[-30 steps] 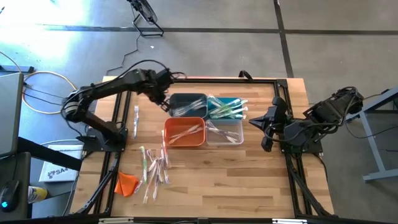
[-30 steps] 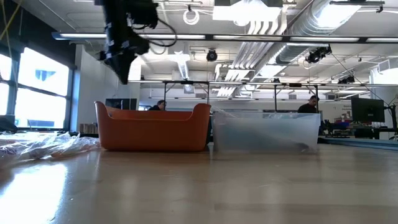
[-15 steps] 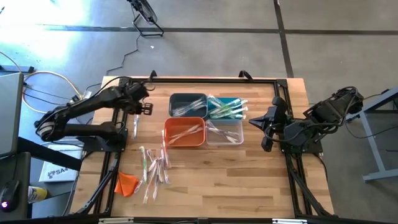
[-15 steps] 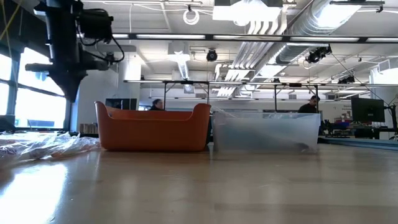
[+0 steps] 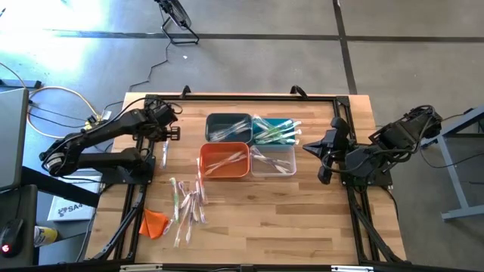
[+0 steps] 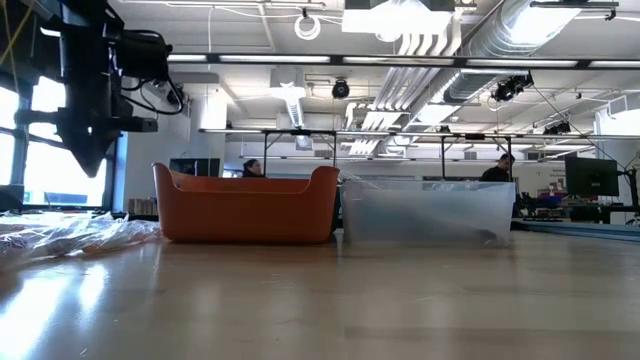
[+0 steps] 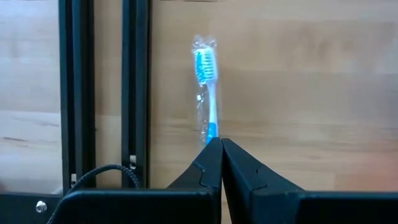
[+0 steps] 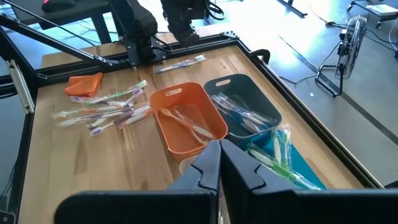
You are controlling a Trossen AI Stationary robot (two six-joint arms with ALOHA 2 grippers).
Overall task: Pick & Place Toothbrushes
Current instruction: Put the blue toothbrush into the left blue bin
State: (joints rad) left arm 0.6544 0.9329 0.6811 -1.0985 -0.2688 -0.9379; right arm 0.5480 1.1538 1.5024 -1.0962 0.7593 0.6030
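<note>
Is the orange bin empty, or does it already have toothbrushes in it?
Not empty. The orange bin holds a few wrapped toothbrushes lying across its floor, seen in the high view and the right wrist view; an exact count cannot be told.

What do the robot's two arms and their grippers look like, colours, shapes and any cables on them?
Both arms are dark, nearly black, built of jointed tubular links. The left arm and right arm each carry thin black cables along their links. Each ends in a two-finger gripper; the left gripper and right gripper have matt black, wedge-shaped fingers tapering to a point. No markings are legible.

Wrapped toothbrushes scattered; some binned
</note>
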